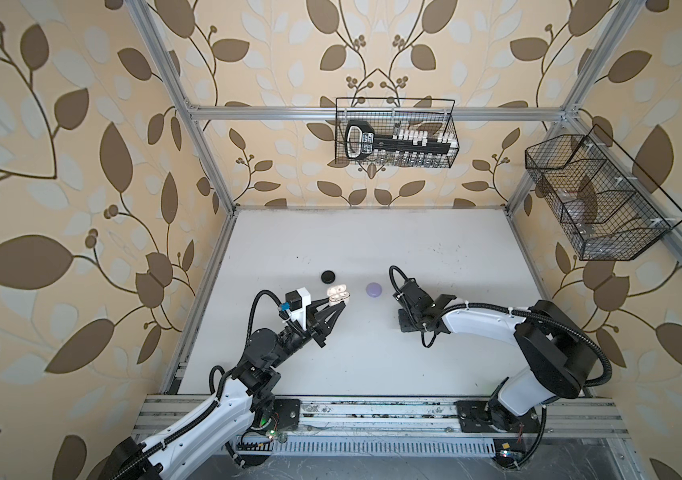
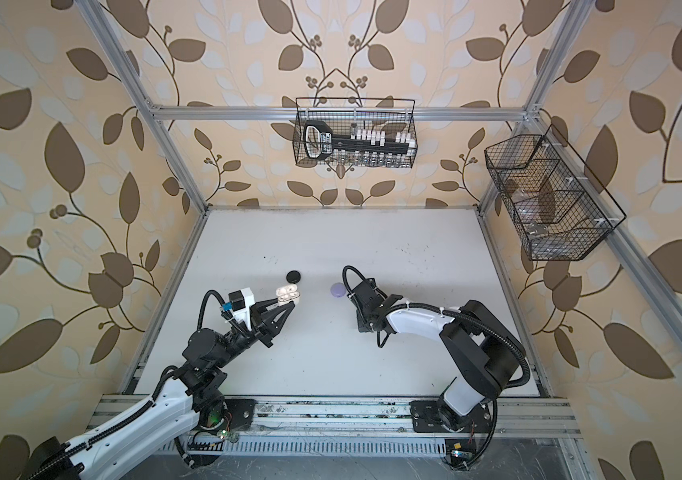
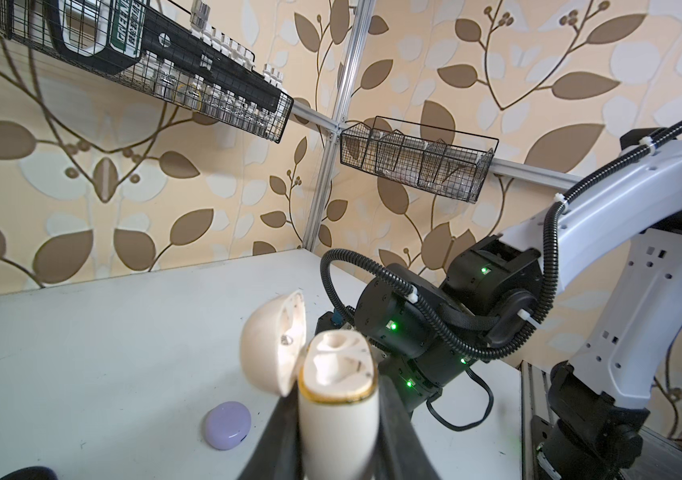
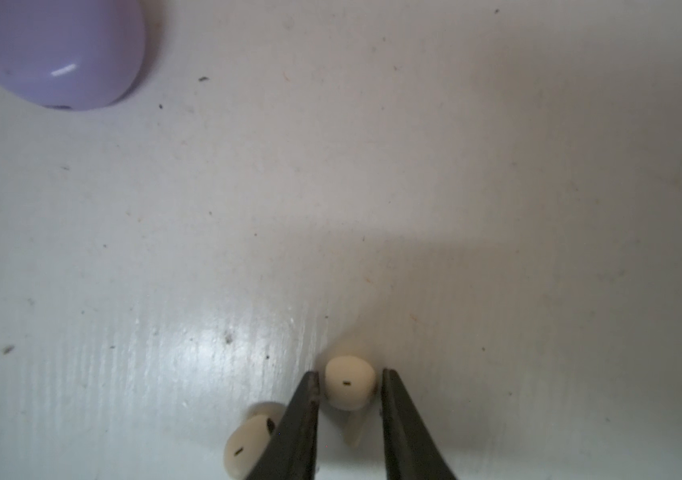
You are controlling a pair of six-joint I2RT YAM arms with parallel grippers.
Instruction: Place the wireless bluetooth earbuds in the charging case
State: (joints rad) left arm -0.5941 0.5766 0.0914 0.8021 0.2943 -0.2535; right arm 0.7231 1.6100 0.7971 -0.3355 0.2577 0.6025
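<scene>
Hidden: earbuds, in both top views.
Right hand: parted astride cream earbud (image 4: 347,384).
Left hand (image 3: 337,395): grips open cream case (image 3: 337,428).

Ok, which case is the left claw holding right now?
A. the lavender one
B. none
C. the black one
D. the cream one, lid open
D: the left claw grips the cream case, its lid swung open, while the lavender case and black case lie apart from it.
</scene>
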